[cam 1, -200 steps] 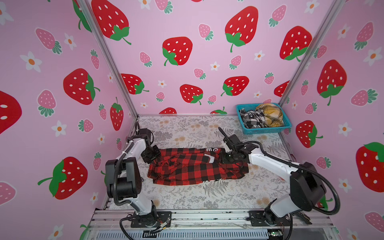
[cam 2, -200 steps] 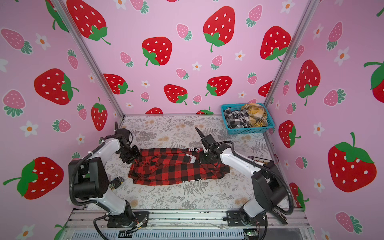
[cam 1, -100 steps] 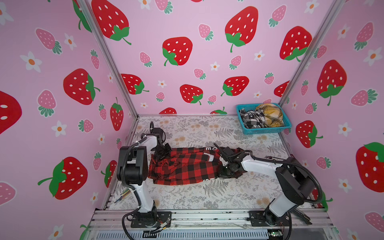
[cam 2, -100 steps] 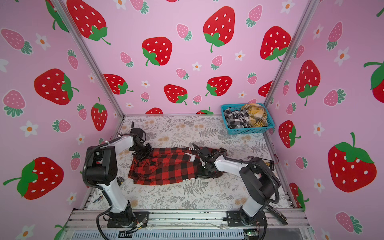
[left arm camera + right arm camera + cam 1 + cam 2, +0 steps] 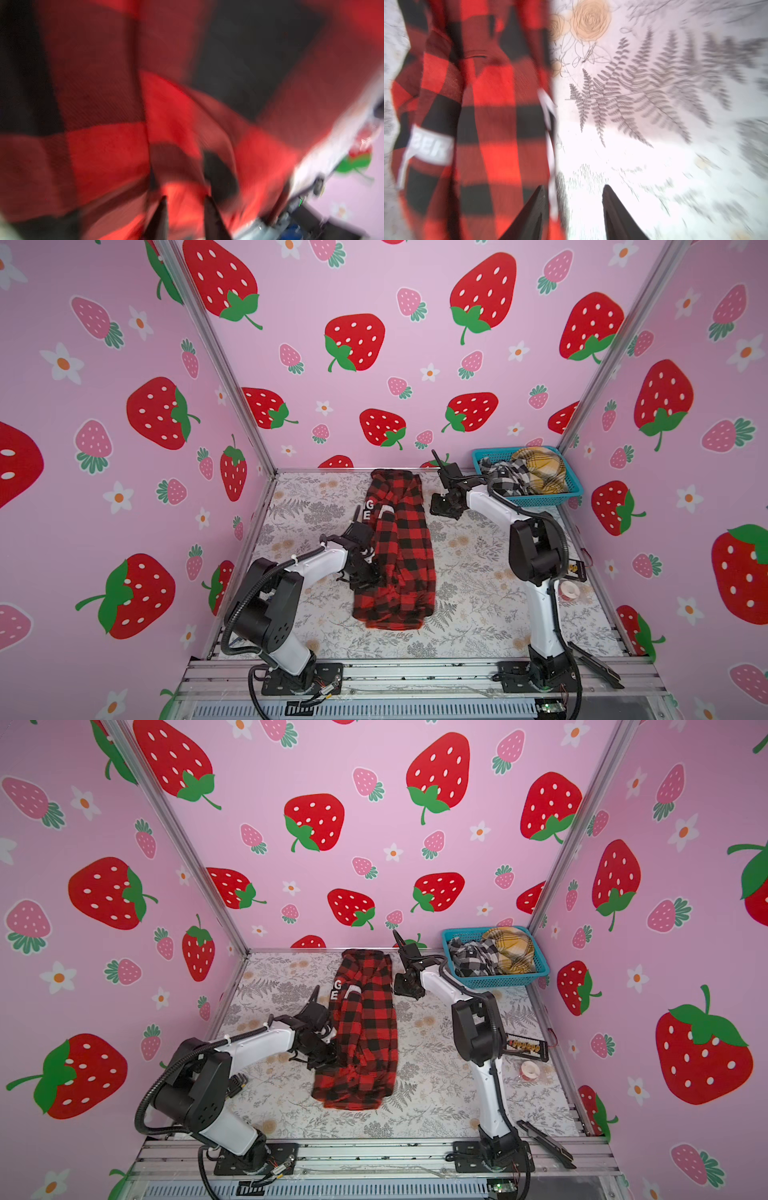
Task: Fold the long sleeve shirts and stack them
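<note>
The red-and-black check shirt [image 5: 403,547] [image 5: 365,1027] lies as a long narrow strip from the back wall toward the front, white letters on its left edge. My left gripper [image 5: 368,572] [image 5: 322,1056] is at the strip's left edge, near the front. In the left wrist view its jaws [image 5: 186,200] stand apart, with blurred red cloth [image 5: 104,145] right ahead. My right gripper [image 5: 442,510] [image 5: 405,990] hangs open beside the strip's far right edge. In the right wrist view it [image 5: 574,189] is over bare tablecloth, the shirt [image 5: 498,124] alongside one finger.
A teal basket [image 5: 540,499] [image 5: 498,982] at the back right holds a black-and-white plaid shirt [image 5: 505,479] and a mustard plaid shirt [image 5: 540,472]. A tape roll [image 5: 569,591] and a small black part [image 5: 525,1046] lie by the right wall. A metal rail [image 5: 415,672] runs along the front.
The red shirt lay crosswise before and now lies back to front. The right gripper has moved to the back, the left gripper toward the front. Both wrist views are motion-blurred.
</note>
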Motion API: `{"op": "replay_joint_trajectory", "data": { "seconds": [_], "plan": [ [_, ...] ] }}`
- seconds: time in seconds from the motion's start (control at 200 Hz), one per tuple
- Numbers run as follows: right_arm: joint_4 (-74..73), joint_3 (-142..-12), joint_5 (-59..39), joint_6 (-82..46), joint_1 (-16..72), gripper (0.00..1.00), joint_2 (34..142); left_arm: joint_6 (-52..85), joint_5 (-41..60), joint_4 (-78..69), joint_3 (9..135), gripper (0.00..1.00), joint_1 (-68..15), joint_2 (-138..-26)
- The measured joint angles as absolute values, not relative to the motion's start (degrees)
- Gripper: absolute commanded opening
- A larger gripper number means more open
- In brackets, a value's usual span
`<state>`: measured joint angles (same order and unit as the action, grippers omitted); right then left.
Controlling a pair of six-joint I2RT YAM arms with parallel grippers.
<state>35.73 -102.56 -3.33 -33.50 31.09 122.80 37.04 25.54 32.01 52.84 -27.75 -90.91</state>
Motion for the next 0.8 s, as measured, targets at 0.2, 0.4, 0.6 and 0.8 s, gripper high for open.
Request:
{"op": "replay_joint_trajectory", "data": {
  "seconds": [0.2,0.4,0.6,0.8],
  "plan": [
    [30.46,-75.09,-5.04,-36.03,39.07,0.46,99.74,36.97,22.48,34.63,61.21,0.43,-23.51,-86.26],
    [26.02,-62.74,-7.51,-38.41,42.96,0.35,98.67,36.56,23.64,33.26,66.43,0.40,-17.82,-95.53],
    [25.12,-62.50,-6.50,-37.52,38.87,0.37,99.13,37.98,26.46,30.17,83.15,0.40,-12.36,-111.68],
    [24.21,-61.65,-6.59,-36.10,35.83,0.28,99.15,40.12,29.17,26.35,93.73,0.42,-10.63,-120.44]
  ]
}}
